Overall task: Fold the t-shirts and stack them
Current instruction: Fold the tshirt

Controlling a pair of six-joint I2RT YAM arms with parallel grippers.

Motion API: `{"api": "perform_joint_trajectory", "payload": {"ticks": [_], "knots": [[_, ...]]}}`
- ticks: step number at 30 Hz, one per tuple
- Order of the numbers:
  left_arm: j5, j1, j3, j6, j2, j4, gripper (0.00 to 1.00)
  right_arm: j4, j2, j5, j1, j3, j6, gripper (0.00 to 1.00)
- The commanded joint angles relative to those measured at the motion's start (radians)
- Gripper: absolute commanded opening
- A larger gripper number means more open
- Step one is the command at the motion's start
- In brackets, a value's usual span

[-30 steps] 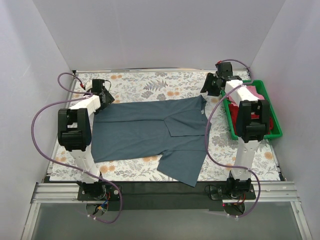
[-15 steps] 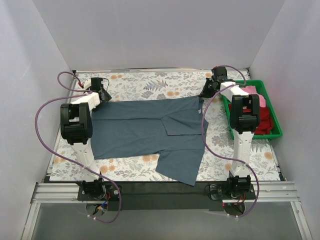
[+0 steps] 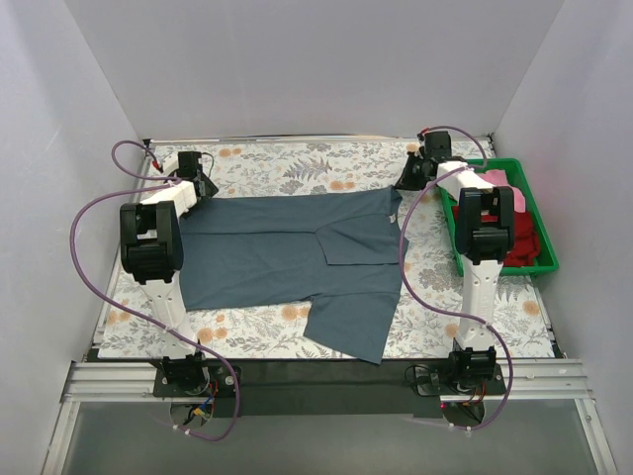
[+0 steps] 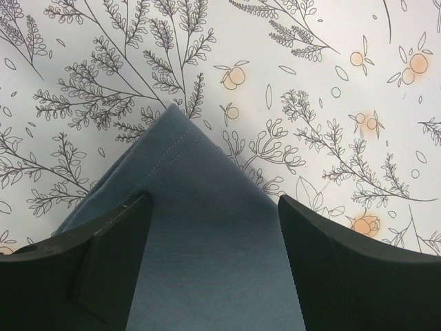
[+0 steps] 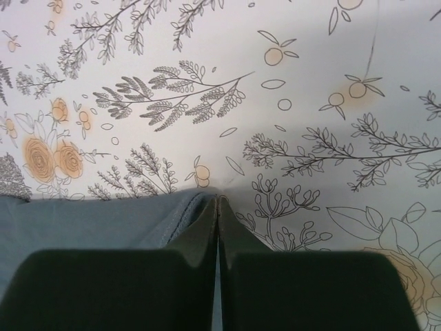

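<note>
Blue-grey t-shirt [image 5: 69, 224] corner inside closed right gripper [image 5: 218, 207]

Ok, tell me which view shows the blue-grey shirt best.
The top view: the whole blue-grey shirt shows, partly folded. The left wrist view gives only a corner between the open left fingers; the right wrist view only an edge pinched in the shut right fingers.

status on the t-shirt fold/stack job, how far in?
Early. Done: the blue-grey t-shirt is on the table, with its far side and sleeve folded in. In hand: the right gripper is shut on its far right corner; the left gripper is open, straddling the far left corner. Left: finish folding it, then the pink t-shirt and dark red t-shirt, both in the green bin. Nothing stacked.
</note>
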Motion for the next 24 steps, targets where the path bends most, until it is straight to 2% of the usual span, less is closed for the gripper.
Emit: {"api": "perform_joint_trajectory", "payload": {"ticks": [1, 7, 10, 12, 15, 24], "knots": [[0.031, 0.018, -0.026, -0.017, 0.050, -0.045, 0.68, 0.083, -0.088, -0.043, -0.006, 0.014, -0.016, 0.04], [0.037, 0.018, -0.027, -0.018, 0.048, -0.042, 0.68, 0.143, -0.161, -0.141, 0.034, -0.021, 0.001, 0.12], [0.037, 0.018, -0.026, -0.022, 0.048, -0.043, 0.68, 0.190, -0.203, -0.121, 0.063, -0.090, 0.013, 0.24], [0.037, 0.018, -0.027, -0.023, 0.050, -0.043, 0.68, 0.221, -0.207, -0.126, 0.074, -0.122, 0.024, 0.27], [0.031, 0.018, -0.024, -0.023, 0.052, -0.045, 0.68, 0.238, -0.168, -0.176, 0.074, -0.146, 0.056, 0.28], [0.044, 0.032, -0.013, -0.046, 0.073, -0.065, 0.68, 0.273, -0.077, -0.129, 0.010, -0.265, 0.094, 0.27]]}}
